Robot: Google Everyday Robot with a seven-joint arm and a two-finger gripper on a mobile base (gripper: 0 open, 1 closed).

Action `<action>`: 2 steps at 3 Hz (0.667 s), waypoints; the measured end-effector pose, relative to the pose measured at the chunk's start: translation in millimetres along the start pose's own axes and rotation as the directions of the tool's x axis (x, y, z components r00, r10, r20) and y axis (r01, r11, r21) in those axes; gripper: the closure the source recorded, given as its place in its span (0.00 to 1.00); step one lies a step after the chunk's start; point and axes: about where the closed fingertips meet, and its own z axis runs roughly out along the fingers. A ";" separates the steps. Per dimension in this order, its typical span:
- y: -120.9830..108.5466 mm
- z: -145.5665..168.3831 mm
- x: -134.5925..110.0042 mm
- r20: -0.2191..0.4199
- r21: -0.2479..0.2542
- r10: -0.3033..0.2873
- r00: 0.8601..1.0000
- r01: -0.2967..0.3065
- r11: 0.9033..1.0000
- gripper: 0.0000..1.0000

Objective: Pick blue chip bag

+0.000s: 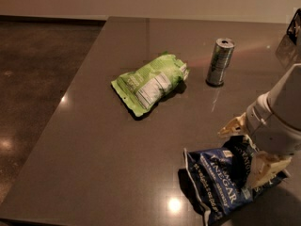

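The blue chip bag [218,182], dark navy with white lettering, lies flat near the table's front right edge. My gripper [249,149] hangs from the right, directly over the bag's right end. It is open: one tan finger [233,126] sits at the bag's far side and the other [265,171] at its near side. The bag's right end is partly hidden behind the gripper body. The bag rests on the table.
A light green snack bag [150,81] with a white label lies at mid-table. A silver can [220,61] stands upright behind and to its right. The dark table's [94,140] left and front edges drop to a brown floor. A dark object [294,29] is at the far right.
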 end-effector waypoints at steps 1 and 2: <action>-5.9 -4.7 3.6 0.013 -0.014 0.069 0.998 -0.068 0.998 0.61; -20.2 -23.7 0.9 0.037 0.000 0.156 0.987 -0.156 0.988 0.84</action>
